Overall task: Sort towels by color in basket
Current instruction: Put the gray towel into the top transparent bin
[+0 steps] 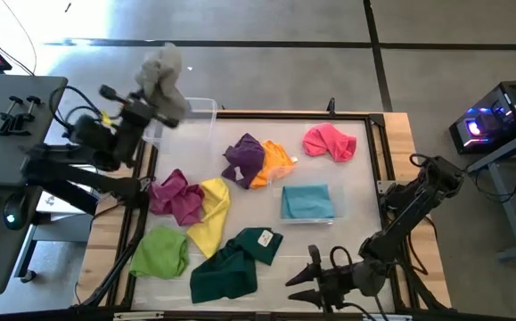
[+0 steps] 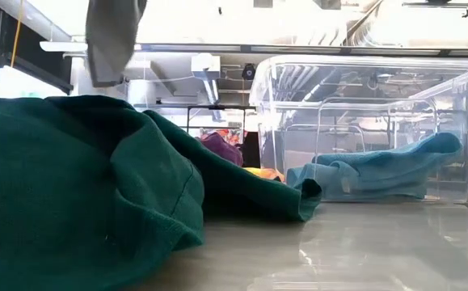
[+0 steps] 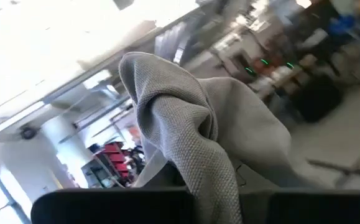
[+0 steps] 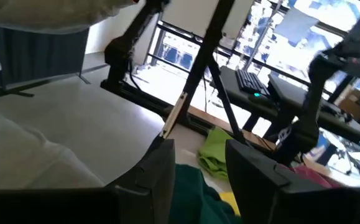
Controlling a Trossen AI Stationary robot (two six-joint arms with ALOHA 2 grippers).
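Grey towel (image 3: pixel 192 130) clamped in left gripper (image 1: pixel 155 102), above clear bin (image 1: pixel 200 111)

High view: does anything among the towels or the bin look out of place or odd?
Nothing spilled or damaged. The left end effector holds the grey towel aloft near the clear bin. Seven towels lie crumpled and unsorted on the table, the purple towel overlapping the orange towel.

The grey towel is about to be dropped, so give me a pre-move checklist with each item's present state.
1. Left tool shut on grey towel: ok.
2. Towel lifted off the table: ok.
3. Towel directly over the clear bin: cannot tell.
4. Right tool open, parked at the table's near edge: ok.
5. Other towels sorted: not ok; seven lie on the table, dark green towel nearest the right tool.
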